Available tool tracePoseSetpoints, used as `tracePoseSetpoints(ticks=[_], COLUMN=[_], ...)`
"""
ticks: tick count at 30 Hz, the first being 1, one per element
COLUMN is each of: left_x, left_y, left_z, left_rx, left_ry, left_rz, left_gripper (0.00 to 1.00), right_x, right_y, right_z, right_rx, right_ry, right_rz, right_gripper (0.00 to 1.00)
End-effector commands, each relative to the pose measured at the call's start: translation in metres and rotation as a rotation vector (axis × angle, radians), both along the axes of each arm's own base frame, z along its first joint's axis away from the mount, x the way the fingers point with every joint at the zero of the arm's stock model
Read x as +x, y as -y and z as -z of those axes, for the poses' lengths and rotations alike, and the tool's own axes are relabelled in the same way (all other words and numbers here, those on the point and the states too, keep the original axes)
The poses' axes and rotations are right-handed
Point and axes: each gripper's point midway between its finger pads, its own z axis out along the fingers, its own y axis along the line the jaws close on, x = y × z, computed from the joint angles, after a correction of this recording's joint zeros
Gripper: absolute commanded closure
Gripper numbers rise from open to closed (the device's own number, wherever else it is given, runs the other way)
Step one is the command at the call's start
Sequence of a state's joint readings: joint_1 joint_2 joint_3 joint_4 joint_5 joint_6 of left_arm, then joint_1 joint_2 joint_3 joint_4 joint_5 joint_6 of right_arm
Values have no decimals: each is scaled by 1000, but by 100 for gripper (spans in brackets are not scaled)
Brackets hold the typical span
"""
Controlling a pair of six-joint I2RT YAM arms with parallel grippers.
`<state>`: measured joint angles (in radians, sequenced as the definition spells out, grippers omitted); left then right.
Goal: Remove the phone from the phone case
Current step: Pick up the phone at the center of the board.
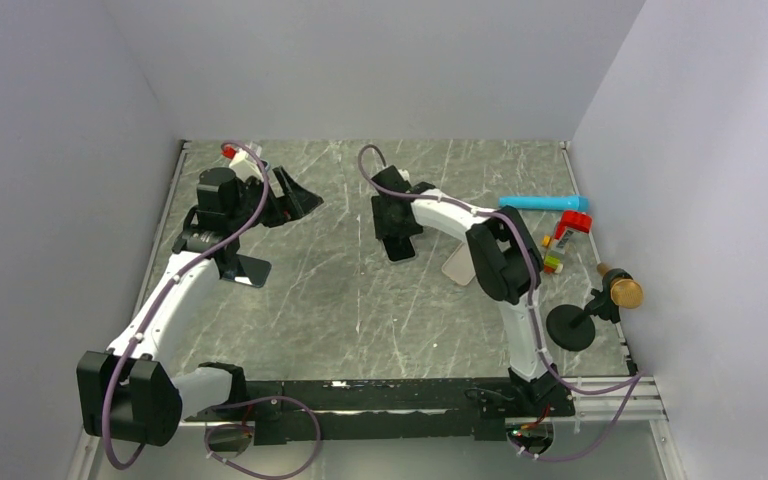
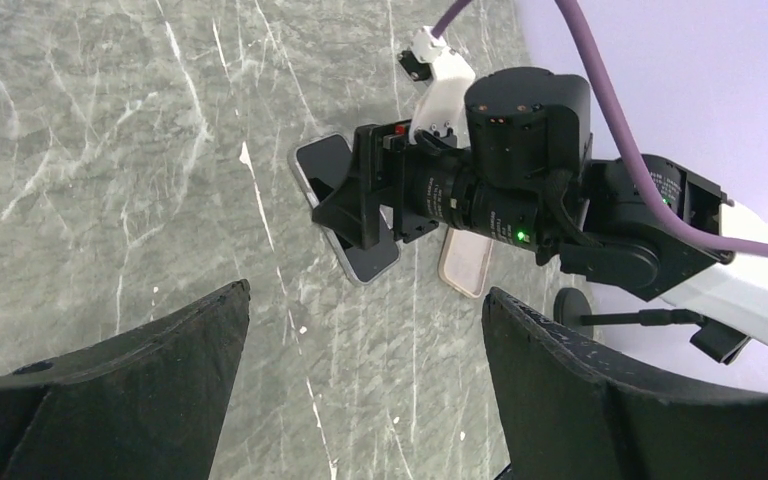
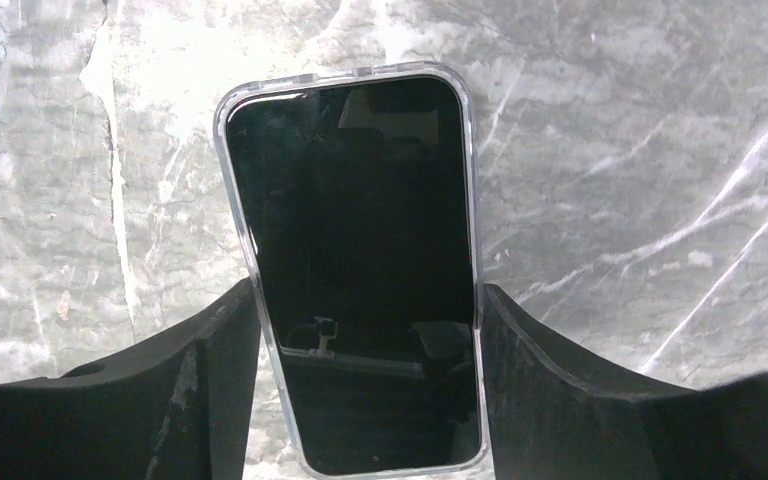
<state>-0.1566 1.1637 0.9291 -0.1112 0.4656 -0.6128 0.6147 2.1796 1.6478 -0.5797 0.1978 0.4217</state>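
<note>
The phone [image 3: 360, 250], black screen up in a clear case, lies flat on the marble table [image 1: 360, 310]. My right gripper [image 3: 370, 300] points down over it, and its fingers [image 3: 210, 380] press against both long edges of the phone. In the top view the right gripper [image 1: 397, 235] hides most of the phone [image 1: 400, 252]. The left wrist view shows the phone [image 2: 322, 165] under the right gripper [image 2: 365, 215]. My left gripper [image 2: 367, 300] is open and empty, held above the table at the far left [image 1: 275, 235].
An empty beige phone case [image 1: 457, 265] lies just right of the phone and shows in the left wrist view [image 2: 465, 265]. At the right wall are a blue cylinder [image 1: 545, 203], a red-and-white item [image 1: 572, 225], small coloured blocks [image 1: 553, 262] and a gold-topped stand [image 1: 572, 327].
</note>
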Motion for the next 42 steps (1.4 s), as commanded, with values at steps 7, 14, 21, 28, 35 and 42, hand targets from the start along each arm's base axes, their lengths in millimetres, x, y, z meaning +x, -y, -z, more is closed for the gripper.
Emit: tracePoseSetpoints(ticks=[7,14,21,28,35,42], left_x=[4,-12,-27,-52,-70,-68], left_y=[6,41,65,106,128,128], left_z=[-6,-12,-13,0,13,25], left_rx=[28,71,119,140,225,294], left_ry=[66,132,204,211,255,254], left_rz=[29,177,276,431,490,460], left_gripper=[10,9,15,13,26,19], right_x=[-37,-54,-66,-70,-76,-84], right_y=[-7,-4,16,22,18,-10], right_z=[-48,-96,-128,-168,-206,-225], right_rx=[336,666,1003,1314,1631,1715], right_ry=[79,180,223,200,122,63], right_rz=[153,268,419,534,630,647], right_gripper=[100,100,100,100,100,100])
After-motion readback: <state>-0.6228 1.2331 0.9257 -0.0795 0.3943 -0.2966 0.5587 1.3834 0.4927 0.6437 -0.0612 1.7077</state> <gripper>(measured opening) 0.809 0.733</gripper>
